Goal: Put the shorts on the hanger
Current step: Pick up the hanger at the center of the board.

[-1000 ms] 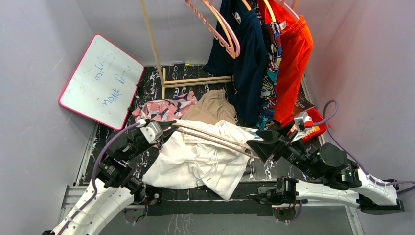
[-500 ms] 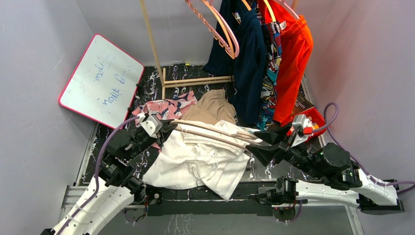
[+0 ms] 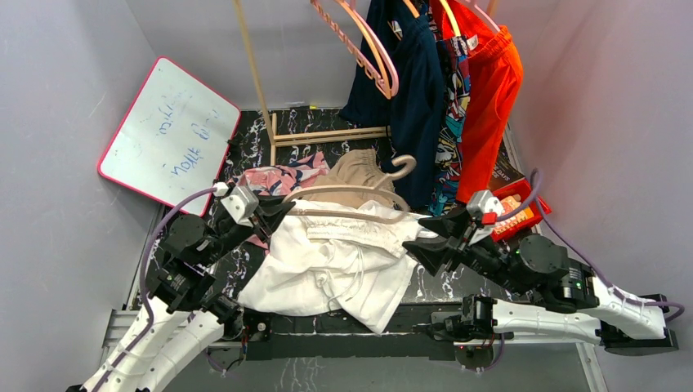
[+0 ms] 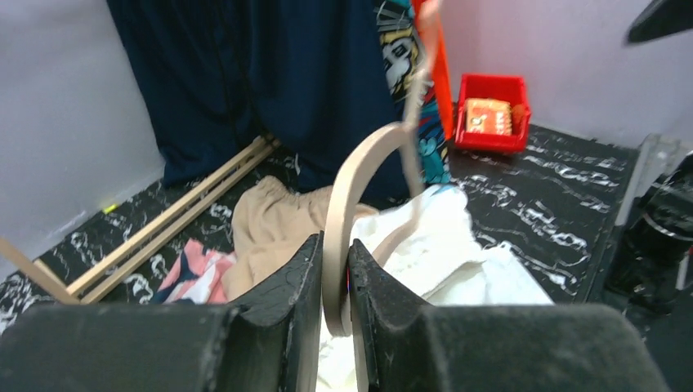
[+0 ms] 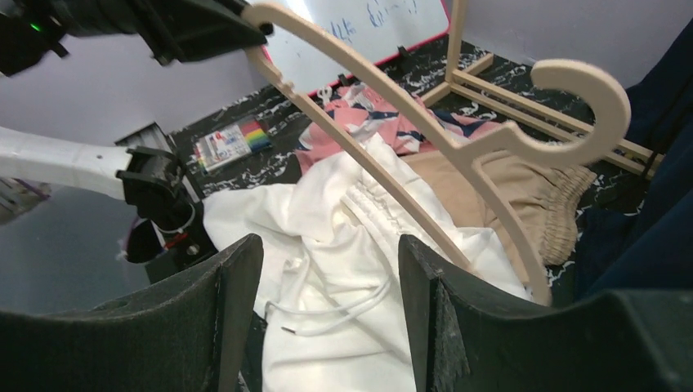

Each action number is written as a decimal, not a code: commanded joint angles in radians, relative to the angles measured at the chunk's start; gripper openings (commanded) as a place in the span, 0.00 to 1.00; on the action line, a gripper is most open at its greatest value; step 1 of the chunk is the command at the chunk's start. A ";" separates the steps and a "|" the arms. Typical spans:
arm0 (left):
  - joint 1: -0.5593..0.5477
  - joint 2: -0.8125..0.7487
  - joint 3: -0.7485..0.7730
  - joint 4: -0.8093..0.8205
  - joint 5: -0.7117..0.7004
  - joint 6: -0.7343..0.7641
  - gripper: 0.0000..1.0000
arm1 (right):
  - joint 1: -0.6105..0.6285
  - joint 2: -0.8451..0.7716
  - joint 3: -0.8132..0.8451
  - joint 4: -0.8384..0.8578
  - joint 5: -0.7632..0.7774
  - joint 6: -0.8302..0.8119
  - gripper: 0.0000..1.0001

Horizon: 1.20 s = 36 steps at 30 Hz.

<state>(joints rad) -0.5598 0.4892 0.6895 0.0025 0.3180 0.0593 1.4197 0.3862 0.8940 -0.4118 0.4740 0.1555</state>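
The white shorts (image 3: 327, 269) lie crumpled on the dark table between the arms, waistband and drawstring (image 5: 343, 314) facing the right wrist camera. The beige hanger (image 3: 351, 194) is held above them, its hook (image 3: 402, 167) pointing toward the back. My left gripper (image 3: 274, 211) is shut on the end of one hanger arm (image 4: 351, 188), which sits pinched between the left gripper's (image 4: 333, 245) jaws. My right gripper (image 3: 425, 237) is open just right of the shorts. In the right wrist view the right gripper (image 5: 331, 253) has only the shorts (image 5: 359, 359) below its gap, and the hanger (image 5: 368, 82) crosses above.
Tan shorts (image 3: 351, 175) and a pink patterned garment (image 3: 274, 180) lie behind the white shorts. A whiteboard (image 3: 167, 135) leans at the left. A wooden rack (image 3: 327, 135) carries pink hangers (image 3: 368, 49) and hanging clothes (image 3: 425, 98). A red box (image 3: 523, 212) sits at the right.
The hanger has turned in the air above the shorts, so its hook now shows near the tan shorts. My left gripper moved up, and the right gripper shifted left.
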 commanded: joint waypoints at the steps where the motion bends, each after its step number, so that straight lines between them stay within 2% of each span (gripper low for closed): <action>1: -0.001 -0.016 0.070 0.041 0.072 -0.045 0.00 | -0.002 0.018 0.028 0.032 0.052 -0.053 0.69; 11: -0.001 -0.088 0.122 -0.042 0.078 -0.001 0.00 | -0.002 0.016 -0.002 0.063 0.035 -0.080 0.69; 23: -0.001 -0.056 0.341 -0.074 0.154 0.019 0.00 | -0.001 0.072 -0.113 0.327 0.048 -0.200 0.70; 30: -0.002 -0.020 0.487 -0.149 0.162 0.046 0.00 | -0.002 0.198 -0.053 0.474 -0.012 -0.269 0.70; 36: -0.001 -0.028 0.527 -0.227 0.133 0.074 0.00 | -0.001 0.237 0.016 0.573 -0.047 -0.410 0.70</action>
<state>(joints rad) -0.5598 0.4572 1.1854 -0.1791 0.4660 0.1120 1.4197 0.6285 0.8219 0.0025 0.4595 -0.1383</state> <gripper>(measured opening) 0.053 0.699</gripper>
